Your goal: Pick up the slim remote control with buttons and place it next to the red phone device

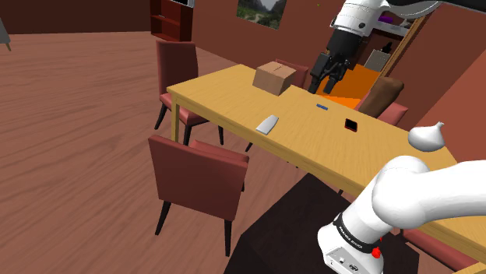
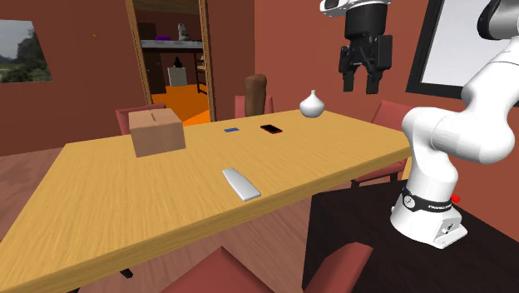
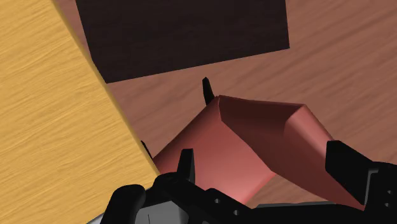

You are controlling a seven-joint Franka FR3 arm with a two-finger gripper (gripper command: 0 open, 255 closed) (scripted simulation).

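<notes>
Grey remote (image 1: 267, 124) is lying near the table (image 1: 226, 89) edge, well apart from the red phone (image 1: 350, 124). Opposite, the gripper (image 2: 360, 86) is hanging high, released. Wrist-side, it is seemingly overhanging a chair (image 3: 254, 133); descending misaligned risks missing the remote.

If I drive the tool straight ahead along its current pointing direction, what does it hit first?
Most likely the red chair beside the table: the wrist view looks straight onto it, with the table edge off to one side. The open tool hangs high, so depth is uncertain.
</notes>
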